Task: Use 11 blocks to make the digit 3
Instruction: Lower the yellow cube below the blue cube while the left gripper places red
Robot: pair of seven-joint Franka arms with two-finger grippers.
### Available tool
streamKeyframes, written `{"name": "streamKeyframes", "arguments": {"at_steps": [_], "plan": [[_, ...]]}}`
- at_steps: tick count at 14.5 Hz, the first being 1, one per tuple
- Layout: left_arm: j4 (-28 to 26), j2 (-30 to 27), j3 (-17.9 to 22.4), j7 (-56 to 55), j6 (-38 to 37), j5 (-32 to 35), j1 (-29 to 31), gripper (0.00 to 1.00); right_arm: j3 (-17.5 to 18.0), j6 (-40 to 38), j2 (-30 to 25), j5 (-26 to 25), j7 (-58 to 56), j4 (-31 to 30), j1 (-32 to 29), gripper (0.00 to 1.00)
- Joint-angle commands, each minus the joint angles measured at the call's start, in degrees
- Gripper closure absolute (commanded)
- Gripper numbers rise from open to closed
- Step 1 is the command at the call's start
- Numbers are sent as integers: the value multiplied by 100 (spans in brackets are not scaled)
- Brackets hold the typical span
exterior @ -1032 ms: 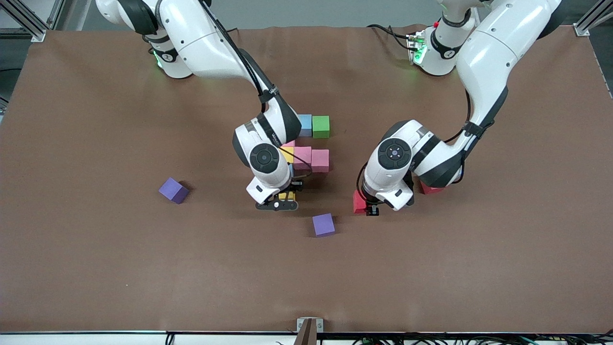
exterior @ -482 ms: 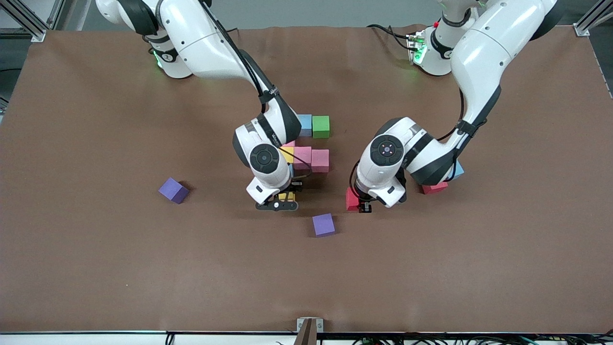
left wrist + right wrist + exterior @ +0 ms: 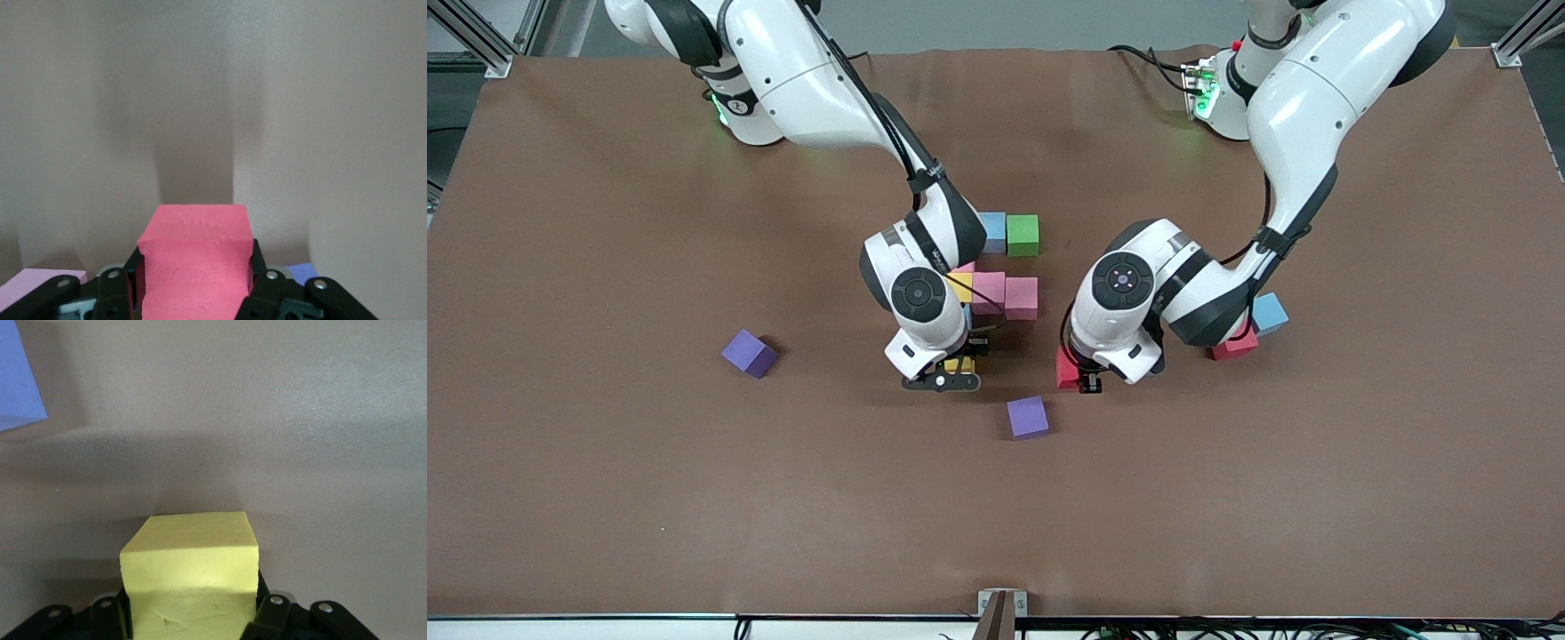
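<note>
While your left gripper (image 3: 1083,380) clamps a red block (image 3: 1065,369) at frame centre and the right gripper (image 3: 953,372) clamps a yellow block (image 3: 190,580), both near the half-built digit 3 (image 3: 996,267), risk nudging placed cubes. Its long axis runs up-down the frame.

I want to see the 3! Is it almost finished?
Not yet. A small cluster of placed blocks is there, partly hidden. The right gripper holds a yellow block and the left gripper a red block. Two purple blocks, another red block and a blue block wait loose.
</note>
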Motion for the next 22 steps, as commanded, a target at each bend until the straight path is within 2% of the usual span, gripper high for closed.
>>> {"name": "streamKeyframes", "arguments": {"at_steps": [1, 8, 9, 10, 12, 14, 22], "plan": [[307, 103, 200, -41, -164, -150, -242, 68, -47, 29, 13, -93, 46, -50, 29, 100], [307, 103, 200, -32, -156, -159, -242, 68, -47, 37, 13, -137, 55, -50, 29, 100], [307, 103, 200, -41, -164, -159, -242, 68, -47, 28, 13, -137, 55, -50, 29, 98], [307, 103, 200, -41, -164, -159, -242, 68, -47, 37, 13, -128, 55, -50, 29, 91], [307, 103, 200, -41, -156, -159, -242, 67, -47, 37, 22, -128, 55, -41, 11, 71], [307, 103, 200, -32, -156, -159, -242, 67, -47, 37, 22, -137, 11, -41, -6, 1], [307, 103, 200, -41, -156, -168, -294, 67, -39, 20, 4, -172, 63, 3, 29, 0]]}}
